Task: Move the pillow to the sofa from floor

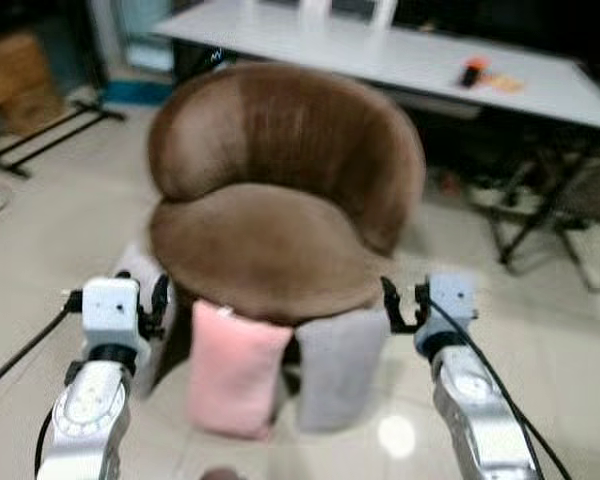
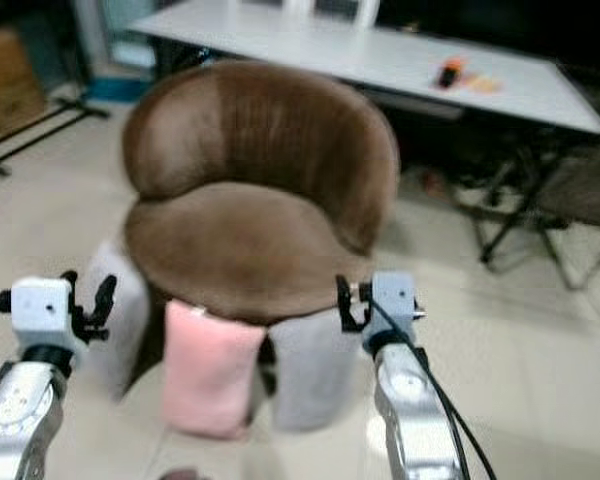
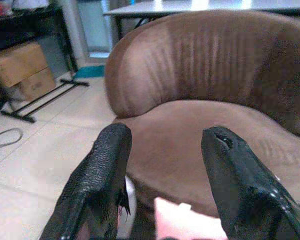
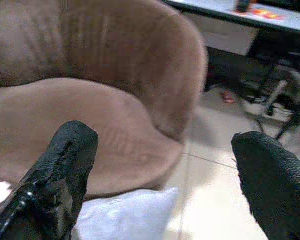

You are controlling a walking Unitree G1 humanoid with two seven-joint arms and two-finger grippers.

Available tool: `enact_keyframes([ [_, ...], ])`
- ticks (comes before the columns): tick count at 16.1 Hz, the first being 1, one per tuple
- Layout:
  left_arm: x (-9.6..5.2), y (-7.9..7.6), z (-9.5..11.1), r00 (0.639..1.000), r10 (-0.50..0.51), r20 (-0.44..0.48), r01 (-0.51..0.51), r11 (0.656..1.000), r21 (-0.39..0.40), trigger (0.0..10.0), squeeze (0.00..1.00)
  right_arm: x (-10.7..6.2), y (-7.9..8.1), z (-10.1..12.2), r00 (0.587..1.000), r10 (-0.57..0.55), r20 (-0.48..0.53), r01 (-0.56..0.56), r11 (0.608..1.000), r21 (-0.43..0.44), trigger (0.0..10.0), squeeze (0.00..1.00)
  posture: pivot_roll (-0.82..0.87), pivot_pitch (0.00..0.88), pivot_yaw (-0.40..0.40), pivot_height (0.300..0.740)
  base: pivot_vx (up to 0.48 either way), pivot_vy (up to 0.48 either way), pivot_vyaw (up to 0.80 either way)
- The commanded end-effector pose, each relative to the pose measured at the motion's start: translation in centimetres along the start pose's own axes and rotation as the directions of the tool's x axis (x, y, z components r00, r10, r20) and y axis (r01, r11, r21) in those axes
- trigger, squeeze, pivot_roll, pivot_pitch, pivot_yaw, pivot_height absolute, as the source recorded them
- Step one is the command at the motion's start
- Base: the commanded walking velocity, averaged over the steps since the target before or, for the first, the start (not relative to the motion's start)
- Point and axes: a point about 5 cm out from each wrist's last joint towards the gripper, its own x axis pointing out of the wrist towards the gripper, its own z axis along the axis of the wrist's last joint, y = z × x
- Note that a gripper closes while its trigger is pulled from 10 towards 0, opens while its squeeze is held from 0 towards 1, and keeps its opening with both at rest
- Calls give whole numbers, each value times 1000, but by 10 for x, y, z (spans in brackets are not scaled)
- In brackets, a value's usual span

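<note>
Leaning upright on the tiled floor (image 1: 540, 340) against the front edge of the brown sofa (image 1: 280, 190) are a pink pillow (image 1: 235, 370) and a grey pillow (image 1: 338, 365), side by side; a third pale cushion (image 2: 115, 315), blurred, seems propped at the seat's left edge. Left gripper (image 3: 165, 165) and right gripper (image 4: 160, 165) are held above the pillows, fingers spread wide, nothing gripped.

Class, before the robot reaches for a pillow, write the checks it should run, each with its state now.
1. Pillows found: pink pillow, grey pillow and white pillow stand on the floor against the chair: ok.
2. Seat free to receive a pillow: ok.
3. Left gripper open, holding nothing: ok.
4. Right gripper open, holding nothing: ok.
5. Gripper touching a pillow: not ok, both hang above.
6. Which pillow is meant: cannot tell.
</note>
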Motion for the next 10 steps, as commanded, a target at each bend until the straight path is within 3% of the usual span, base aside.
enact_keyframes([
  [1, 0, -7, 5, 1000, -11, 16, 12, 1000, -14, 10000, 0, 0, -8, -6, 999, -37, -28, 37, 999, 1, 10000, 0, 28, 0, -79, 740, 0, -454, 0],
  [2, -2, -10, 5, 1000, -20, 15, 20, 1000, -2, 10000, 0, 1, -9, -4, 1000, -9, -2, 9, 997, 77, 10000, 0, 28, 0, -78, 740, 0, -454, 0],
  [5, -3, -13, 4, 1000, -17, -1, 17, 1000, -18, 10000, 0, 2, -10, 2, 1000, -4, 29, 1, 993, 119, 10000, 0, 27, 0, -80, 740, 0, -453, 0],
  [7, -3, -13, 3, 1000, -12, -3, 12, 1000, -21, 10000, 0, 3, -8, 2, 999, 16, 27, -18, 997, 76, 10000, 0, 27, 0, -84, 740, 0, -439, 0],
  [9, -4, -14, 2, 1000, -11, -4, 11, 1000, -20, 10000, 0, 2, -6, 3, 998, 44, 34, -48, 992, 116, 10000, 0, 27, 0, -90, 740, 0, -437, 0],
  [10, -4, -14, 2, 1000, -4, 0, 4, 1000, -23, 10000, 0, 2, -6, -1, 997, 75, 9, -76, 988, 137, 10000, 0, 30, 0, -95, 740, 0, 0, 0],
])
